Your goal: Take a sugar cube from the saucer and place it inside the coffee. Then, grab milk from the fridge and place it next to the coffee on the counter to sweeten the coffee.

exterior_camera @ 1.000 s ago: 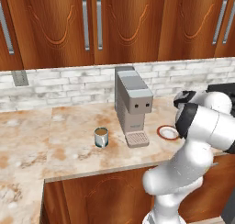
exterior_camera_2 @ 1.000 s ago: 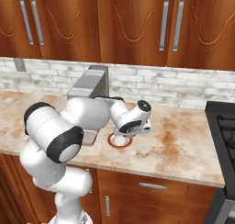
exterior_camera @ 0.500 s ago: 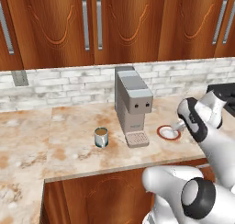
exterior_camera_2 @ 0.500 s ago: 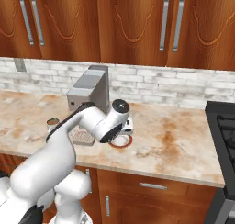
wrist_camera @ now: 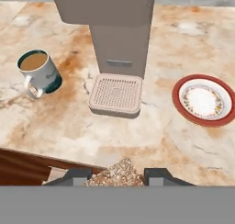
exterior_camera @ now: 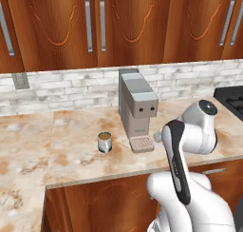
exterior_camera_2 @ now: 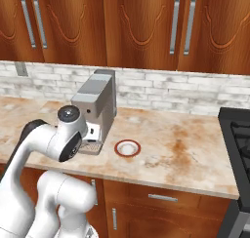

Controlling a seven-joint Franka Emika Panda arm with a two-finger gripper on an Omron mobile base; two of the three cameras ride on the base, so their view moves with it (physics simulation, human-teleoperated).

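Between the gripper [wrist_camera: 117, 175] fingertips, pinched sugar cube [wrist_camera: 114, 173], coffee [wrist_camera: 39, 73] far left.

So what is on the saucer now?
The saucer on the counter looks bare, just its patterned white middle. A rough, speckled pale lump sits between the gripper fingertips, probably the sugar cube; its lower part is hidden.

Beige and tan marbled table [exterior_camera: 71, 152] over reddish-brown cabinets, pale brick backsplash behind. Teal-grey coffee [exterior_camera: 105, 142] mug with brown liquid, upright on the table, just left of a grey coffee machine [exterior_camera: 137, 109] and apart from it. Pale drip tray [exterior_camera: 142, 143] at the machine's foot. White arm [exterior_camera: 190, 150] rising from lower right, elbow bent beside the tray. Dark stove [exterior_camera: 230, 95] corner at far right.
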